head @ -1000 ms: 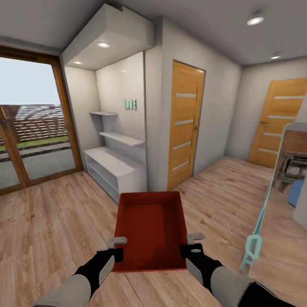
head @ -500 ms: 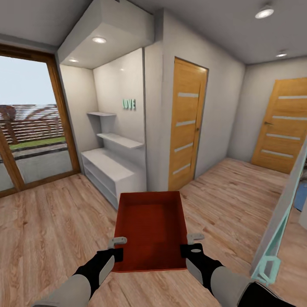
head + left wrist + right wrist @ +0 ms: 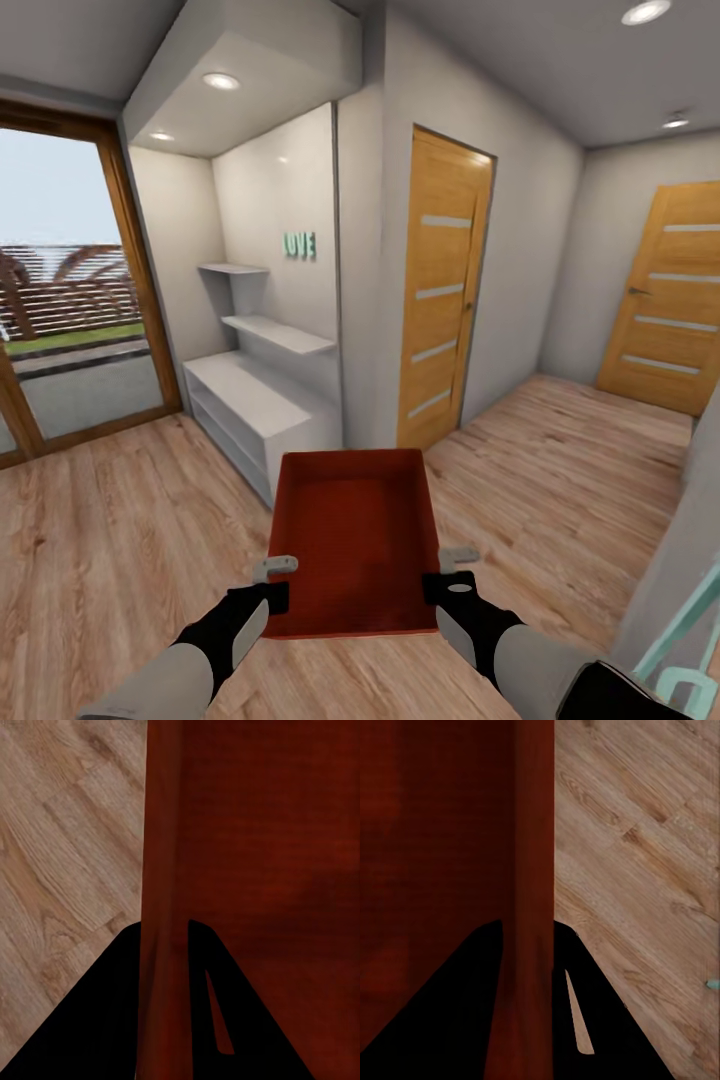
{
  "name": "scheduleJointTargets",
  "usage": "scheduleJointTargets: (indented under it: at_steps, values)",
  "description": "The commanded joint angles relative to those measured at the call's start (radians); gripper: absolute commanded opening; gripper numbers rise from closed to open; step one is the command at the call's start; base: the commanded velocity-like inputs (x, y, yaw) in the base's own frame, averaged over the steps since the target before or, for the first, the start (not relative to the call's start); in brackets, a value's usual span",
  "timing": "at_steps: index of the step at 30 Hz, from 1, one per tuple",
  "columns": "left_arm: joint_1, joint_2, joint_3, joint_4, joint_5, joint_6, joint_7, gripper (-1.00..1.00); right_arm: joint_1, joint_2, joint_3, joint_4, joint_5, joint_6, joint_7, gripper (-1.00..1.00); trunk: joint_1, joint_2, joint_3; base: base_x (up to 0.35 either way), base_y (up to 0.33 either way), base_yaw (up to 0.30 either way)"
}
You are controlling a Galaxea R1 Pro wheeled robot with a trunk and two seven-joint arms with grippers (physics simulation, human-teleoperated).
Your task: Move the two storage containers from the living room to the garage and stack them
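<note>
Left claw [image 3: 272,582] and right claw [image 3: 447,570] still clamping container [image 3: 350,535], doors nearer

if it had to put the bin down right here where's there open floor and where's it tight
Bare wood floor lies between the glass door and the white shelf unit, and more runs from the near wooden door toward the far one. Straight ahead it's tight: the storage container, pinched by the left gripper and right gripper, faces the shelf unit's corner.

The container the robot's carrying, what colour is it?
Orange-red storage container, plain walls; clearest in the head view.
</note>
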Motion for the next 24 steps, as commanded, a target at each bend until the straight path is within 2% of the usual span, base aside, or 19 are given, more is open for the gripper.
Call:
scheduleJointTargets:
  at_steps: [1, 19, 24]
  values:
    - [-0.001, 0.001, 0.02, -0.007, -0.011, -0.014, 0.009, -1.0, -0.001, -0.001, -0.008, 0.015, -0.02, 0.002, -0.001, -1.0, 0.001, -0.002, -0.002, 0.323, 0.0, 0.0]
    - [-0.001, 0.002, 0.02, -0.007, -0.011, -0.014, 0.009, -1.0, -0.001, -0.001, -0.008, 0.015, -0.02, 0.002, -0.001, -1.0, 0.001, -0.002, -0.002, 0.323, 0.0, 0.0]
    - [-0.001, 0.002, 0.02, -0.007, -0.011, -0.014, 0.009, -1.0, -0.001, 0.0, -0.008, 0.015, -0.02, 0.002, -0.001, -1.0, 0.001, -0.002, -0.002, 0.323, 0.0, -0.155]
